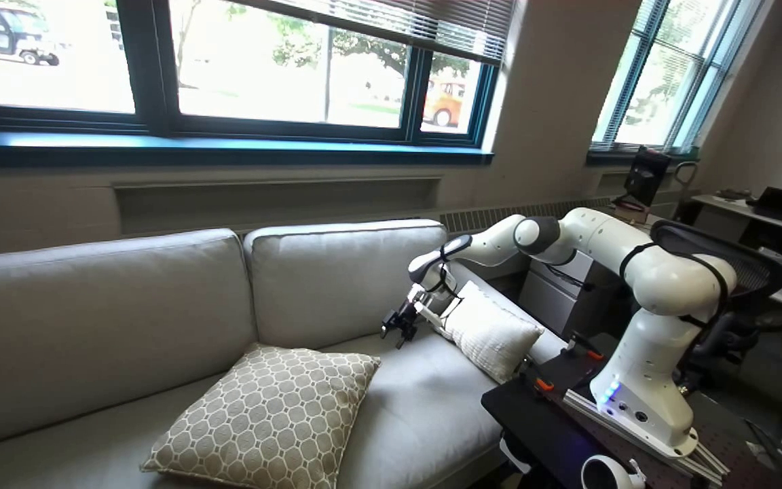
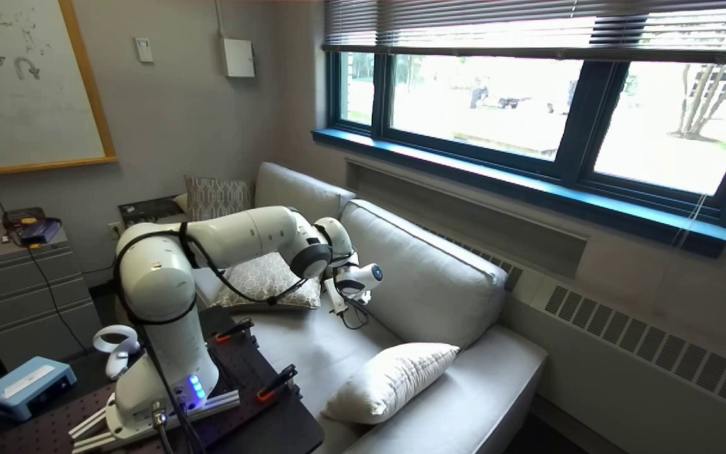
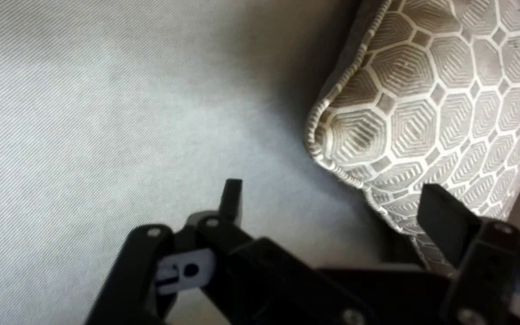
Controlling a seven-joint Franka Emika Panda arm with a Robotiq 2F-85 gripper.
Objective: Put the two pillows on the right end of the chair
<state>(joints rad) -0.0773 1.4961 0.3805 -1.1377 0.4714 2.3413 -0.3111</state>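
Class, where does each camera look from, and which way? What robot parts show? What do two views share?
In an exterior view: in front of the sofa, facing windows; arm shows, base to gripper.
In an exterior view: at the armrest end, looking between whiteboard and windows; base and arm.
Wrist view: above the seat, facing down, tan pillow at right; open gripper.
In both exterior views: sofa, arm, tan pillow, white pillow.
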